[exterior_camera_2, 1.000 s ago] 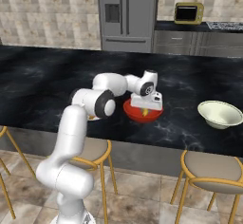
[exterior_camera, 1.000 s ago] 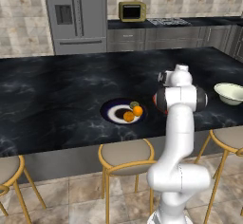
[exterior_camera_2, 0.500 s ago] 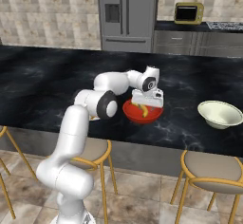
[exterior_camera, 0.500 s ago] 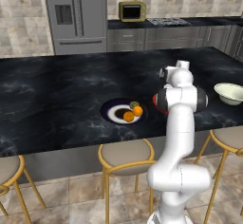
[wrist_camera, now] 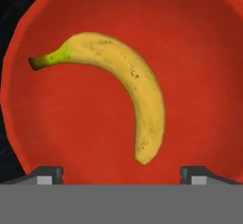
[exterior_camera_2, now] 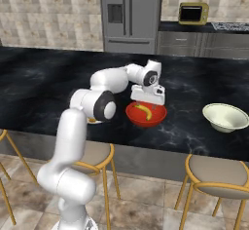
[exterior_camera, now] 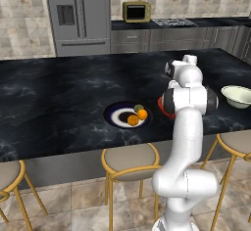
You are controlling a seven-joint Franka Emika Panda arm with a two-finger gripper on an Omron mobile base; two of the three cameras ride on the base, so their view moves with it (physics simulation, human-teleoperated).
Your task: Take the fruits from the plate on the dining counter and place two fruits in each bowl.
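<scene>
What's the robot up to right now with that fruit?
Jaws open above red bowl. Banana lying loose inside. Two oranges, green fruit still on plate. Nothing in the way.

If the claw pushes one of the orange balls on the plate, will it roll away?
Probably yes. The orange balls look round and smooth, so a nudge would likely roll them. The plate looks flat, with no wall to stop them. The green fruit beside them might block one side.
</scene>
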